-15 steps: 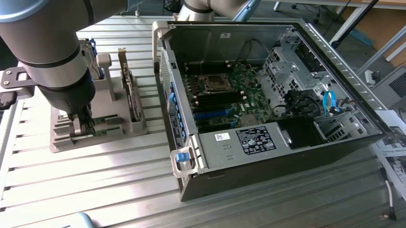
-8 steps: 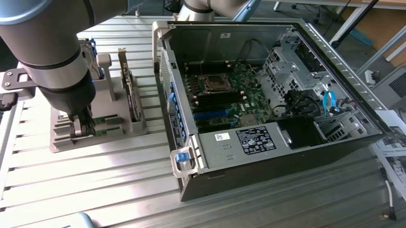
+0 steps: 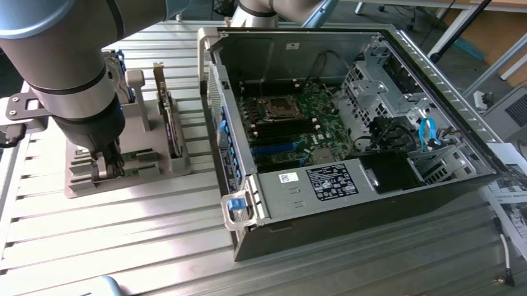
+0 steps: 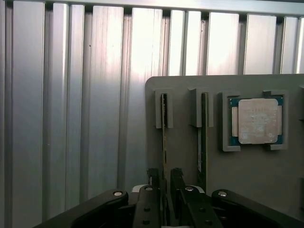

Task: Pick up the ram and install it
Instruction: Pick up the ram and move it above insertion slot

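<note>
We see the gripper [image 3: 105, 168] at nine o'clock in the exterior view, low over a gray holder [image 3: 157, 180] beside the open computer case [image 3: 288, 43]. An upright card [image 3: 170, 120] stands on the holder's case side. The wrist view adds detail: open fingers [image 4: 153, 176] straddle the ram [image 4: 164, 128], which stands edgewise in its slot. A second stick [image 4: 203, 133] and a processor [image 4: 257, 121] sit alongside.

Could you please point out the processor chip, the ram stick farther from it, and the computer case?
processor chip [image 4: 258, 121], wrist view, middle of its silver lid.
ram stick [image 4: 164, 137], wrist view, midway along its thin edge.
computer case [image 3: 272, 58], exterior view, bare grey inner wall.
</note>
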Robot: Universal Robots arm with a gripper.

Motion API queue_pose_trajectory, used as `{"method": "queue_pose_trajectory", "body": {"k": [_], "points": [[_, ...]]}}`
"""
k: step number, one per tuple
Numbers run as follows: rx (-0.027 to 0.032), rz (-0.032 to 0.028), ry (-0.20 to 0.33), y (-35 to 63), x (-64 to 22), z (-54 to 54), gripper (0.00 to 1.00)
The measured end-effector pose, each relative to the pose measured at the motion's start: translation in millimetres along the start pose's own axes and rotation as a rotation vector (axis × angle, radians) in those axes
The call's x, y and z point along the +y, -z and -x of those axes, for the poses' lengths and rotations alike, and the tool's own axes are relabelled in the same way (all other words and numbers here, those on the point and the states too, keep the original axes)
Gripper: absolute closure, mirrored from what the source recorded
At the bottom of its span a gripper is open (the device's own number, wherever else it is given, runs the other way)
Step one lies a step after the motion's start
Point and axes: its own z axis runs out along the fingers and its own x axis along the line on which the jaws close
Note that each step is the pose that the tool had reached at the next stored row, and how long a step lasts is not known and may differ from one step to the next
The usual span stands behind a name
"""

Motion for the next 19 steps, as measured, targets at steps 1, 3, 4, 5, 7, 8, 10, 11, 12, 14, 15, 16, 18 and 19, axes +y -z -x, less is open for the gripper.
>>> {"method": "queue_pose_trajectory", "body": {"k": [1,3,4,5,7,8,10,11,12,14,15,16,18,19], "points": [[-0.0001,-0.0001,0.000,-0.3,0.0,0.0,0.76],[-0.0001,-0.0002,0.000,-0.5,0.0,0.0,0.76],[-0.0001,-0.0001,0.000,-0.5,0.0,0.0,0.76],[-0.0001,-0.0002,0.000,-0.5,0.0,0.0,0.76],[-0.0001,-0.0002,0.000,-0.6,0.0,0.0,0.76],[-0.0001,-0.0003,0.000,-0.6,-0.1,0.0,0.76],[-0.0003,-0.0004,0.003,-0.7,-0.3,0.0,0.76],[-0.0002,-0.0003,0.006,-0.7,-0.4,0.0,0.76],[-0.0001,-0.0001,0.009,-0.6,-0.5,0.0,0.76],[-0.0001,0.0000,0.014,-0.6,-0.6,0.0,0.76],[-0.0001,0.0000,0.017,-0.6,-0.7,0.0,0.76],[0.0000,0.0001,0.020,-0.6,-0.7,0.0,0.76],[0.0000,0.0002,0.024,-0.5,-0.8,-0.1,0.76],[0.0000,0.0002,0.024,-0.6,-0.8,0.0,0.76]]}}
